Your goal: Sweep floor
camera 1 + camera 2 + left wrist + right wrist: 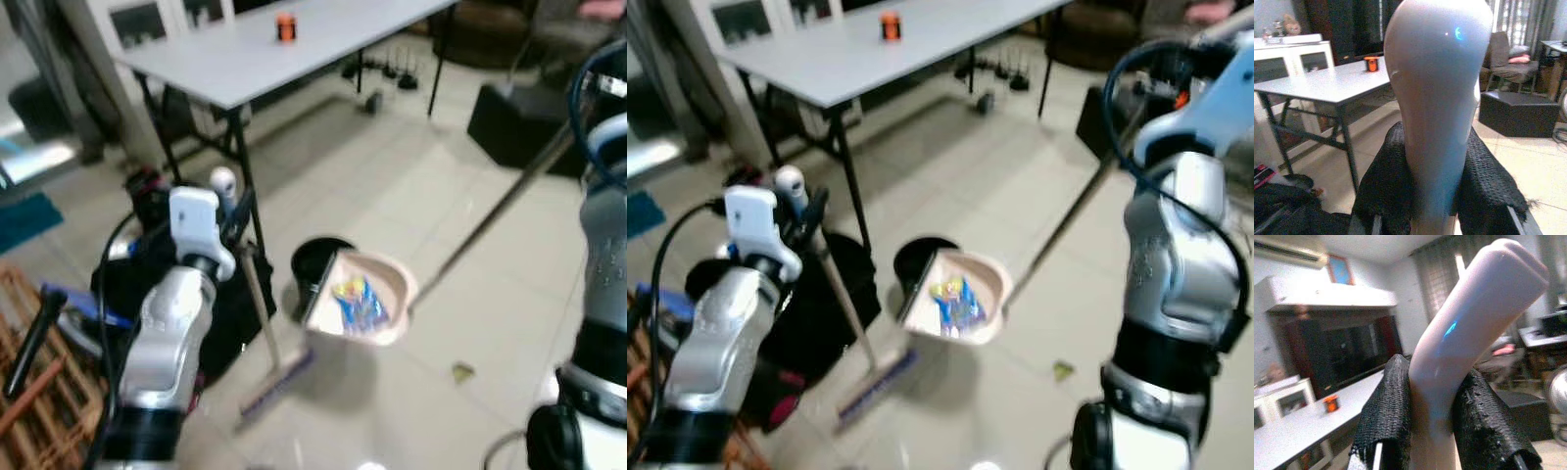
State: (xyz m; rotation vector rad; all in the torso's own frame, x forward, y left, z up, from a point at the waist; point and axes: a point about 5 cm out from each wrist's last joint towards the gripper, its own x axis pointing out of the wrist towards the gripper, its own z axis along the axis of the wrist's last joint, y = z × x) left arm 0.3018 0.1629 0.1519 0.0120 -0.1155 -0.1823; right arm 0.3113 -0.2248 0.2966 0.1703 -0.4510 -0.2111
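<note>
My left gripper [1434, 166] is shut on the pale broom handle [1437, 88], which has a rounded white top [223, 179]. The handle slants down to the broom head [275, 383] on the tiled floor. My right gripper [1432, 416] is shut on the pink grip of the dustpan handle [1469, 318]. Its long pole [500, 211] runs down to the pink dustpan [364, 297]. The dustpan is tipped beside the black bin [315, 260], and a blue and yellow wrapper [359, 302] lies in it. A small yellowish scrap [462, 371] lies on the floor to the right.
A grey folding table [294, 59] with an orange object [285, 26] stands behind. Black bags [230, 304] sit under its leg at my left, beside a wooden rack [39, 392]. A black box [514, 122] stands at the far right.
</note>
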